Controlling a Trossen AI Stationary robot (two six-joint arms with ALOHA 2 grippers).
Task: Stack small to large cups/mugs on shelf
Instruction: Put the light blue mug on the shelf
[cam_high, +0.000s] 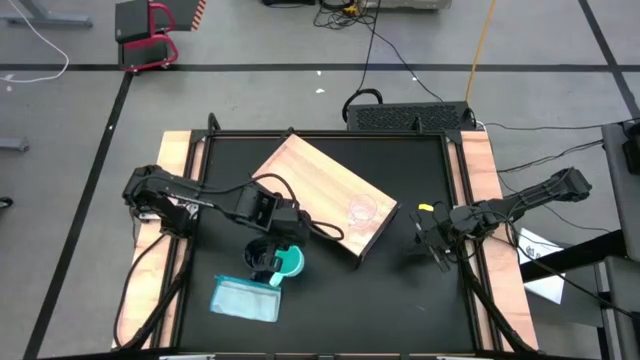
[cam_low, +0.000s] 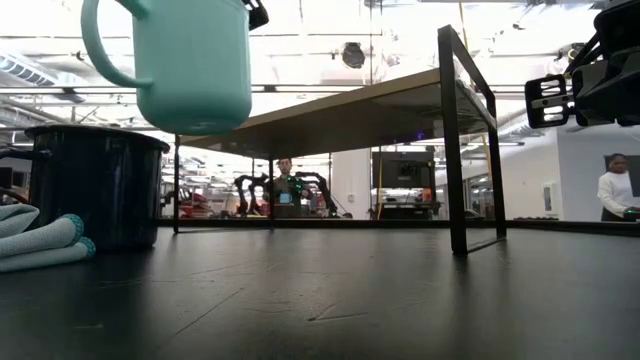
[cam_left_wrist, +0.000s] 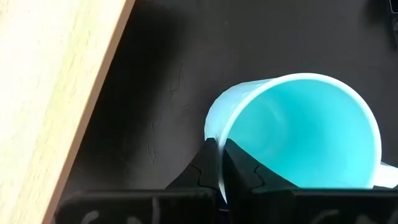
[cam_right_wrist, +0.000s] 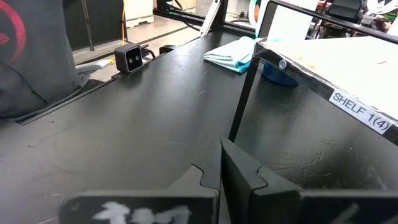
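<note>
Left gripper (cam_left_wrist: 219, 163) clenched on rim of the mid-size turquoise ceramic mug with handle (cam_left_wrist: 298, 134), wall pinched between the two fingers, mug airborne. Low view confirms: turquoise mug (cam_low: 190, 60) hanging clear of the black bench (cam_low: 330, 300), above and to the right of the larger dark navy mug (cam_low: 98, 185), which stands upright on the bench beside a folded light-blue cloth packet (cam_low: 35, 240). From above, turquoise mug (cam_high: 288, 262) sits just off the near edge of the long light-wood shelf (cam_high: 315, 185), not over it yet.

Small clear transparent cup (cam_high: 361, 210) already upright on the shelf top, toward the right end. Right gripper (cam_right_wrist: 221, 168) parked beside the shelf's right end above the bench, looks closed on nothing.

Step in hand, by judgement: carry turquoise mug up onto the shelf, next to the clear cup.

Doing it well:
- Lift straight up first; shelf top is higher than the mug base, so clear the dark edge before translating.
- Single-wall rim pinch = mug free to swing. Move slowly, keep the wrist level.
- Watch the handle; keep it pointing away from the clear cup.
- Land beside the clear cup, not touching, leaving room further along for the navy mug.
- Set base flat before releasing, then retract vertically to avoid dragging the rim.
</note>
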